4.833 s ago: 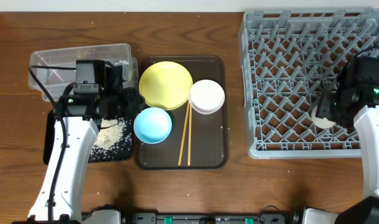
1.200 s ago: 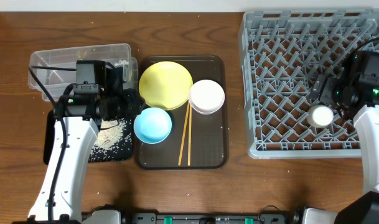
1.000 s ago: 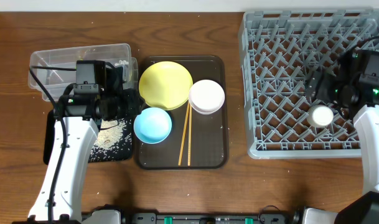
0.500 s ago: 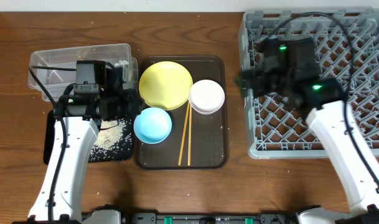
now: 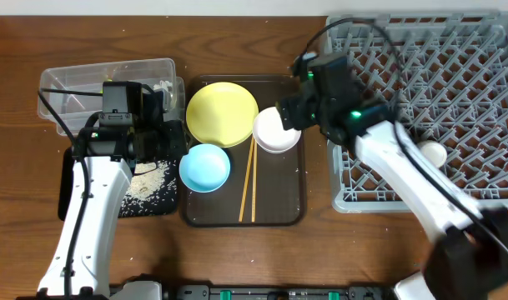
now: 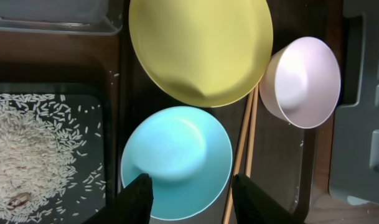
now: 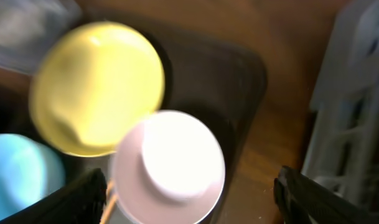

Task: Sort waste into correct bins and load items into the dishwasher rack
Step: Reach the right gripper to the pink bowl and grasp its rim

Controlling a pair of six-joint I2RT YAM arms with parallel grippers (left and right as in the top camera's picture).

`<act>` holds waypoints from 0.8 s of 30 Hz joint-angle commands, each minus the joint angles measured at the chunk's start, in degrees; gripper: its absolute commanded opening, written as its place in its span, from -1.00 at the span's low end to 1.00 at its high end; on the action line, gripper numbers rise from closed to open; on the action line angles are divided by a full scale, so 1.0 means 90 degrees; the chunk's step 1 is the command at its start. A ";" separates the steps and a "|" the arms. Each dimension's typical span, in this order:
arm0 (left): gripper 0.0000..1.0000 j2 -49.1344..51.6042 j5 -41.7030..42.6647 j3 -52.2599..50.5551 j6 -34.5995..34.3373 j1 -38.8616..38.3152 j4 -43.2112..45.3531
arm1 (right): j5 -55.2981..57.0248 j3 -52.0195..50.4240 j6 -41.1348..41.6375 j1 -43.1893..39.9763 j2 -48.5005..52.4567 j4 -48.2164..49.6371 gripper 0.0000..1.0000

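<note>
- Hanging over the white-pink bowl [image 7: 170, 165], the right fingers [image 5: 289, 113] stand wide apart and empty; the left fingers [image 5: 173, 138], also parted and holding nothing, hover above the blue bowl [image 6: 177, 158].
- Likely fault: the white-pink bowl appears to touch the yellow plate [image 5: 222, 112] and lies just beside the chopsticks [image 5: 248, 179], so a pinch on its smooth rim could slip or knock either neighbour across the brown tray [image 5: 279, 193].
- Count: one plate, two bowls and two chopsticks on that tray; one cup [image 5: 433, 152] in the rack [image 5: 379, 50]; one clear box [image 5: 70, 79]; one black tray [image 5: 158, 208] holding rice [image 5: 149, 179].
</note>
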 commanded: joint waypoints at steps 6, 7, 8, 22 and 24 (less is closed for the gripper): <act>-0.08 -0.0041 -0.0080 0.0053 0.0029 0.0019 -0.0019 | 0.0216 0.0053 0.0624 0.0063 0.1234 0.0117 0.39; -0.03 -0.0041 -0.0080 0.0051 0.0029 0.0019 -0.0017 | 0.0216 0.0053 0.0670 0.0061 0.1343 0.0112 0.32; -0.02 -0.0041 -0.0080 0.0044 0.0029 0.0019 -0.0017 | 0.0216 0.0053 0.0673 0.0061 0.1433 0.0112 0.23; 0.24 -0.0041 -0.2091 0.0044 -0.0656 0.0029 -0.0253 | 0.0223 0.0068 0.0784 0.0053 0.1902 0.0143 -0.90; 0.25 -0.0041 -0.2244 0.0044 -0.0678 0.0029 -0.0257 | 0.0277 0.0114 0.0784 0.0019 0.1848 0.0124 -0.98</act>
